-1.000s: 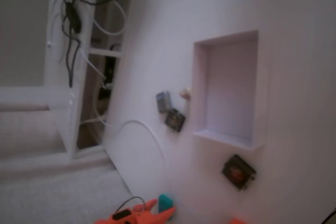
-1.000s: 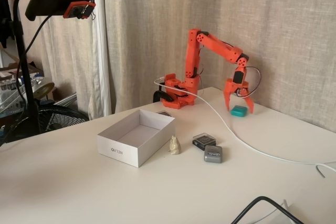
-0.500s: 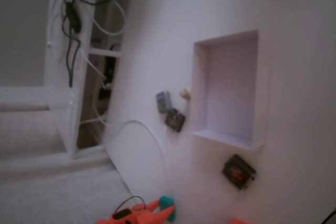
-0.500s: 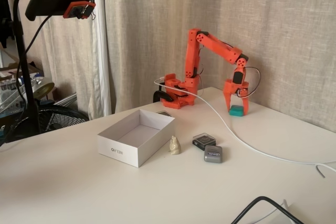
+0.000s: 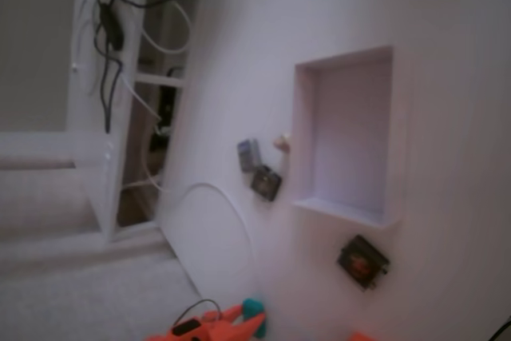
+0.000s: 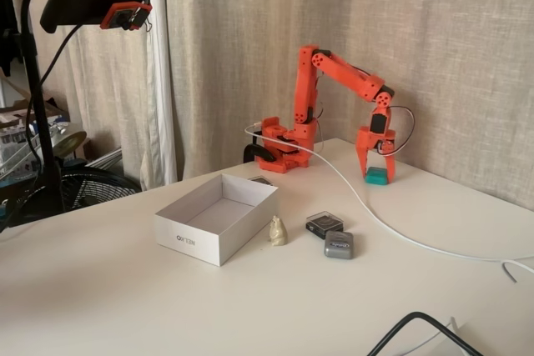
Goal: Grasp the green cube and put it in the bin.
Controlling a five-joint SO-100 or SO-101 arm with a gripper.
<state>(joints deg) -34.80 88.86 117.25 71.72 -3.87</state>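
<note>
green cube (image 6: 378,176) gripped between end effector (image 6: 377,174) fingers

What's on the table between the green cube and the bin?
In a fixed view, a white cable crosses the stretch between green cube and bin; a dark tag and grey block lie just below it.

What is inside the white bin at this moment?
Nothing shows in the bin: its floor looks bare in both fixed views. The near wall hides a strip of floor in a fixed view. The green cube sits outside, between the gripper fingers.
</note>
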